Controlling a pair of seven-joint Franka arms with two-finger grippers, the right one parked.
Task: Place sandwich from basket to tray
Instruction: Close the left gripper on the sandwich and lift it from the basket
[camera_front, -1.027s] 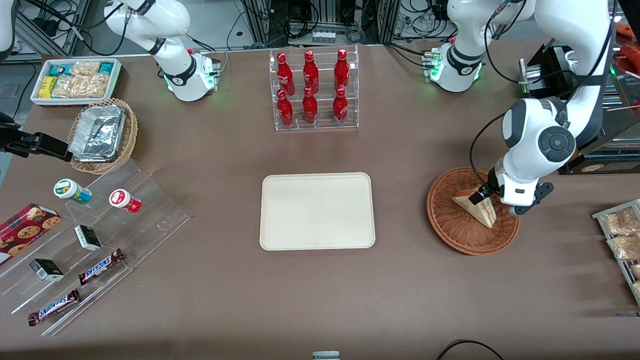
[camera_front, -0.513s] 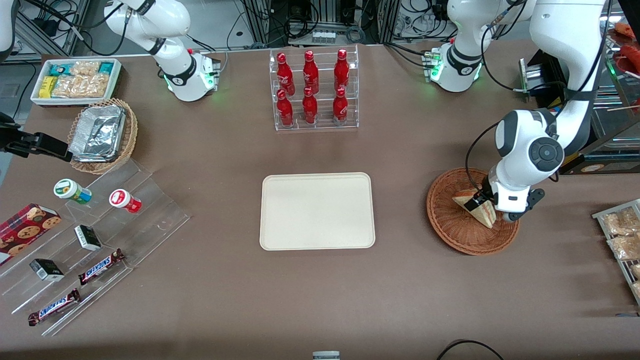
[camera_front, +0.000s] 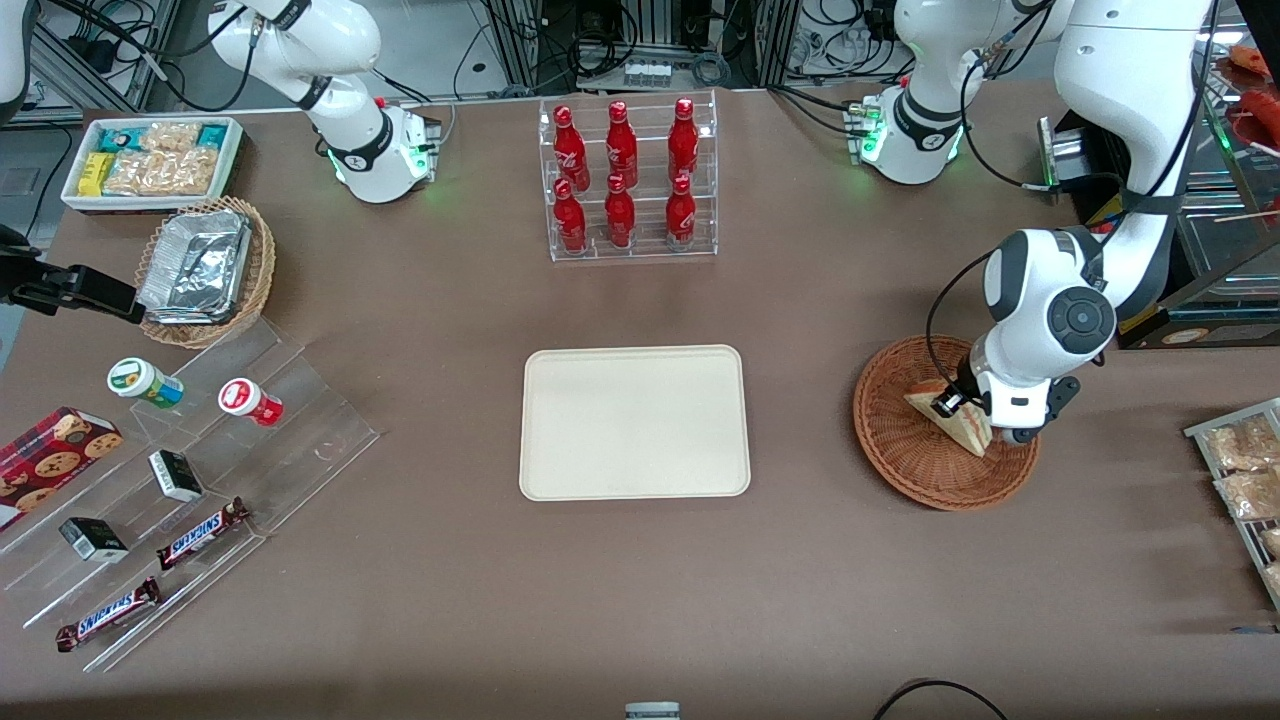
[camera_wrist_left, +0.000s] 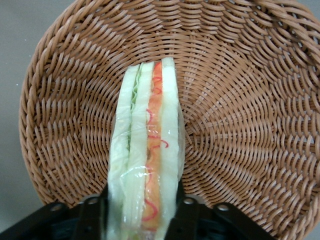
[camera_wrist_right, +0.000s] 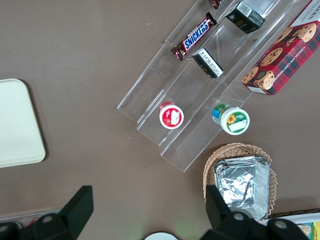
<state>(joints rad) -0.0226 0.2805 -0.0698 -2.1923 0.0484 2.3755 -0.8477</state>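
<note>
In the front view, the left arm's black two-finger gripper (camera_front: 958, 404) is down inside the round reddish-brown woven wicker basket (camera_front: 900, 440), right at the small triangular clear-wrapped sandwich of pale bread (camera_front: 968, 431), which lies in the basket toward the working arm's end of the table. The flat cream-coloured rectangular tray (camera_front: 634, 422) sits near the table's middle, well apart from the basket, with nothing on it. In the left wrist view, the sandwich (camera_wrist_left: 145, 165) stands on edge against the basket's weave (camera_wrist_left: 250, 100), its red and green filling facing the camera, and the black fingers (camera_wrist_left: 184, 220) press against both bread faces, jaws narrowed onto the wedge and gripping it.
</note>
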